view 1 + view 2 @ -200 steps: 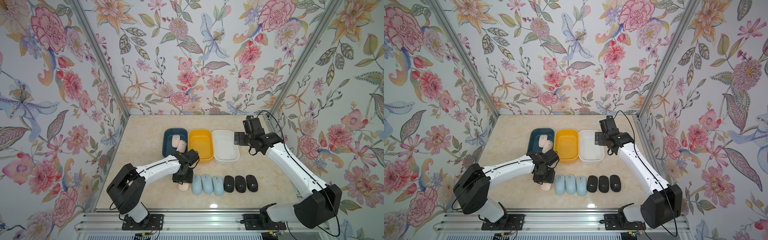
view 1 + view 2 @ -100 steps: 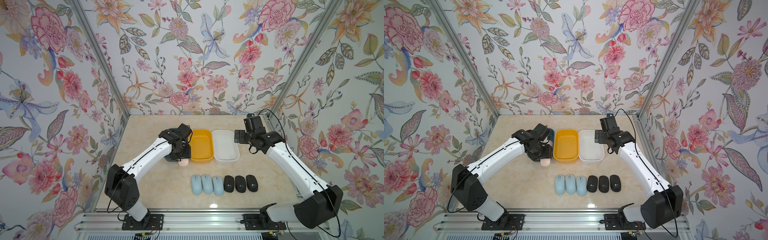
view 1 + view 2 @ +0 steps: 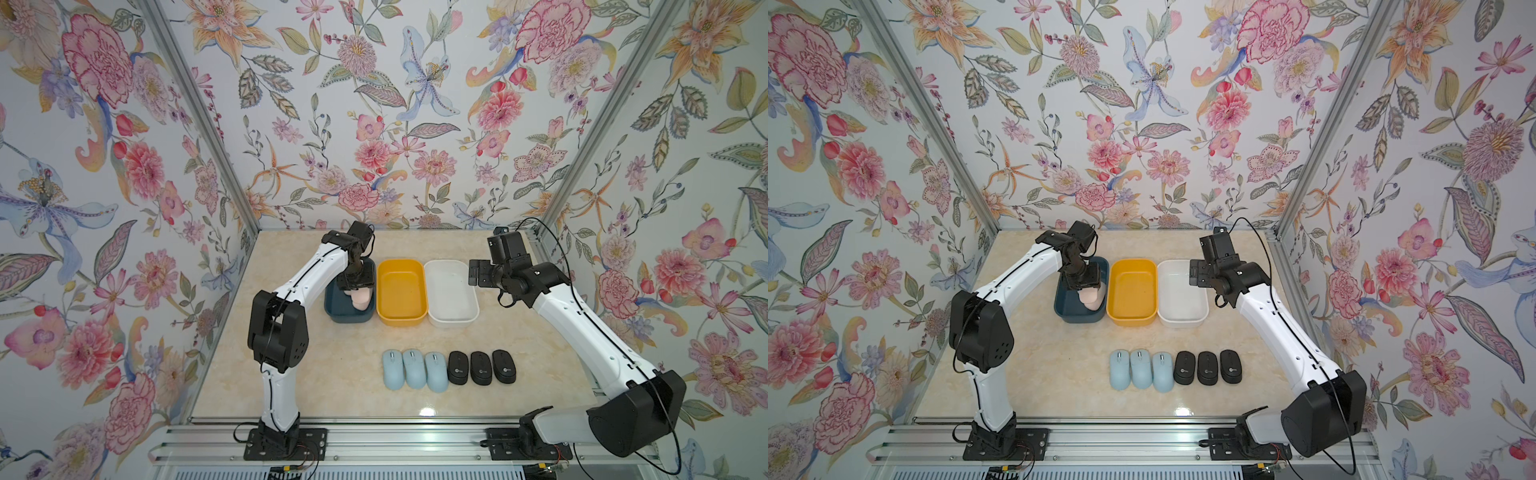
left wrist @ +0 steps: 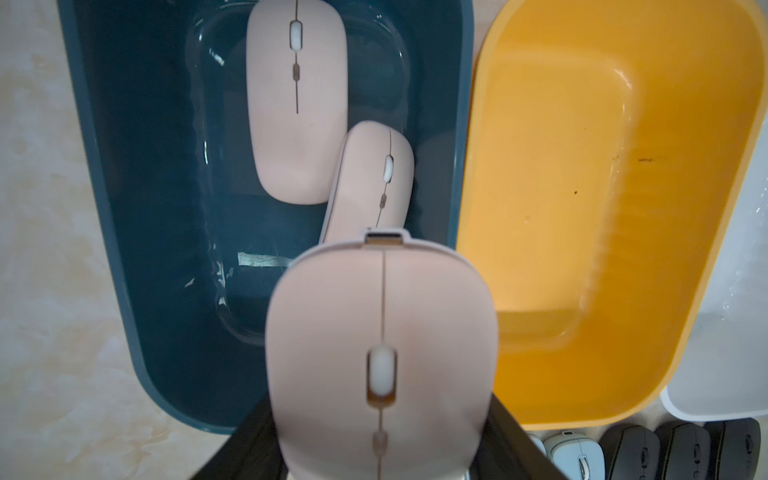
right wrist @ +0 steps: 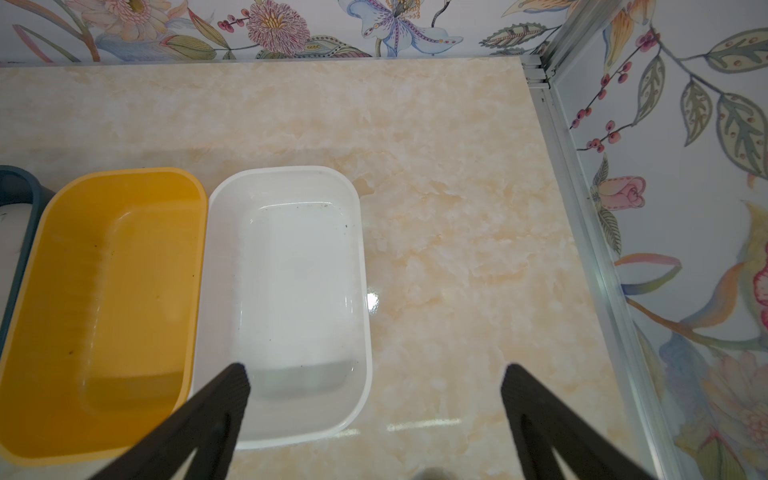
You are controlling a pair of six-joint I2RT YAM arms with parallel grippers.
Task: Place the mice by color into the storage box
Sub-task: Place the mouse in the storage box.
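Pink mouse [image 4: 381, 353], clamped across its sides by the left gripper [image 3: 356, 288] above the dark blue box [image 4: 104, 208] holding two more pink mice [image 4: 297, 104]: a light, stiff, smooth shell, likely slippery, best pinched at mid-flank. The right gripper [image 5: 374, 386] hangs open and empty near the white box [image 5: 361, 266]. Blue mice [image 3: 414, 370] and black mice [image 3: 481, 368] lie in a row on the glossy marble-look table [image 3: 332, 395], flowered walls [image 3: 415, 124] close around.

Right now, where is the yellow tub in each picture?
Top view: yellow tub, middle of three tubs.
Top view: again the middle tub.
Left wrist: yellow tub beside the dark blue tub.
Right wrist: beside the white tub.
Shared landmark: the white tub, next to it everywhere.
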